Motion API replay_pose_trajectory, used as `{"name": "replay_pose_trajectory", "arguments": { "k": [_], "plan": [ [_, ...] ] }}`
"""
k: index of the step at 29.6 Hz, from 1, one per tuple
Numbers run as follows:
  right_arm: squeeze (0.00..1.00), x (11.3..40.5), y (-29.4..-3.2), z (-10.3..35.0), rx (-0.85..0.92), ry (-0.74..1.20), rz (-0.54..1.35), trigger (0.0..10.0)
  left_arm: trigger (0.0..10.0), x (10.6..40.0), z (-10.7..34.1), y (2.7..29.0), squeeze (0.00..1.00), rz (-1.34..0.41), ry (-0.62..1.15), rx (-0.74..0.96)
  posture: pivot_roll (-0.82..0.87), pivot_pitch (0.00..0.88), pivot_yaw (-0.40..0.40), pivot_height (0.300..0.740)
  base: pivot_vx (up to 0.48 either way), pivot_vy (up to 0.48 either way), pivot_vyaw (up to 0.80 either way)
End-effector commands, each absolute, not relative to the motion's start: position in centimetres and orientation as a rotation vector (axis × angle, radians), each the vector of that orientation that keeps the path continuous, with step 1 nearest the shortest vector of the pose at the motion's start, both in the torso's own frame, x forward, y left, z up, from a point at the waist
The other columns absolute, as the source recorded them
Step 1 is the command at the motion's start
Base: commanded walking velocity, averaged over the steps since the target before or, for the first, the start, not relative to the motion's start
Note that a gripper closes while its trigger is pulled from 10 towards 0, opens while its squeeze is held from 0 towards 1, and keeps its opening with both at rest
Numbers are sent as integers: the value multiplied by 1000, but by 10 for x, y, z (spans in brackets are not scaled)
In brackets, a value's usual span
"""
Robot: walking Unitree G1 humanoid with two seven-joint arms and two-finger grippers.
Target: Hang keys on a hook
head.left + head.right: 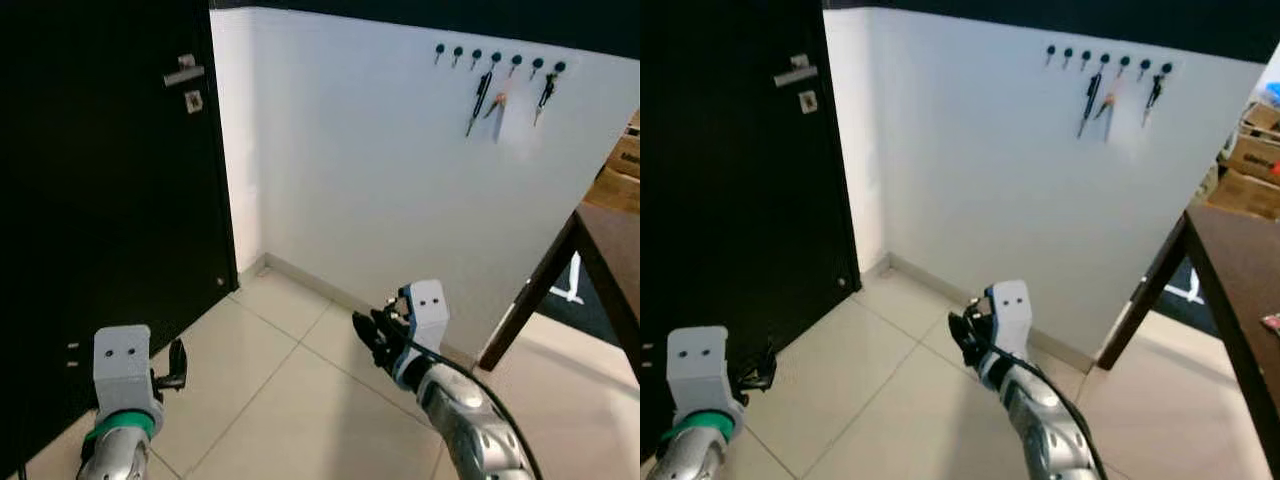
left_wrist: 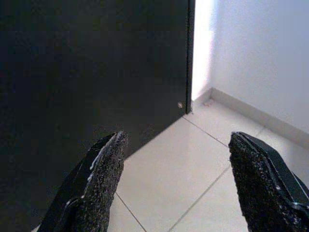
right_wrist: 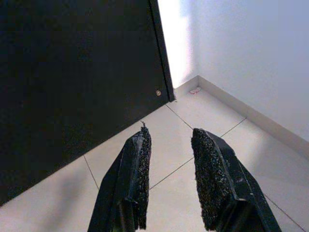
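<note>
Both end effectors, left & right, open; keys hang vertical on hooks.

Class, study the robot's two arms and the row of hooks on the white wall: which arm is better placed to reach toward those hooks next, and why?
Probably the right. The right gripper sits nearer the white wall, below the hooks. The left gripper hangs beside the dark door. Neither holds keys.

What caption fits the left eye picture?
Both grippers, left and right, empty above tiled floor; keys hang on wall hooks.
</note>
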State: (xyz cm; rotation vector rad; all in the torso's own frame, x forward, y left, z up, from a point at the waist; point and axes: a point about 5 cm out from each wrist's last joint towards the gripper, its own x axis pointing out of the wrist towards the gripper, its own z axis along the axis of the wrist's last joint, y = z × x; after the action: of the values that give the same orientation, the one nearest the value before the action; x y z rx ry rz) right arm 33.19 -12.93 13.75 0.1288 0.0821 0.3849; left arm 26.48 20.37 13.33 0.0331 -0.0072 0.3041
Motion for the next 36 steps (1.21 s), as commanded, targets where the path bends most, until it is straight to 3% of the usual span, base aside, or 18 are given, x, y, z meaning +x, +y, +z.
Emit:
{"name": "replay_pose_trajectory", "arguments": {
  "k": [1,9,17,24,36],
  "plan": [
    [0,333,-125,136,134,80,393,10000,10000,263,135,210,0,326,-7,32,-127,0,78,740,0,0,0],
    [0,334,-123,135,139,77,410,10000,10000,262,139,214,0,350,-12,61,-127,0,68,740,0,-60,0],
    [0,324,-133,134,175,61,383,10000,10000,251,121,204,0,334,45,-20,-154,0,104,740,0,-120,0],
    [0,311,-127,98,130,189,380,10000,10000,242,106,202,0,354,90,-21,-146,6,90,740,0,0,0],
    [0,306,-128,78,42,252,371,10000,10000,231,87,202,0,394,136,-30,-151,0,74,740,0,0,0]
  ]
}}
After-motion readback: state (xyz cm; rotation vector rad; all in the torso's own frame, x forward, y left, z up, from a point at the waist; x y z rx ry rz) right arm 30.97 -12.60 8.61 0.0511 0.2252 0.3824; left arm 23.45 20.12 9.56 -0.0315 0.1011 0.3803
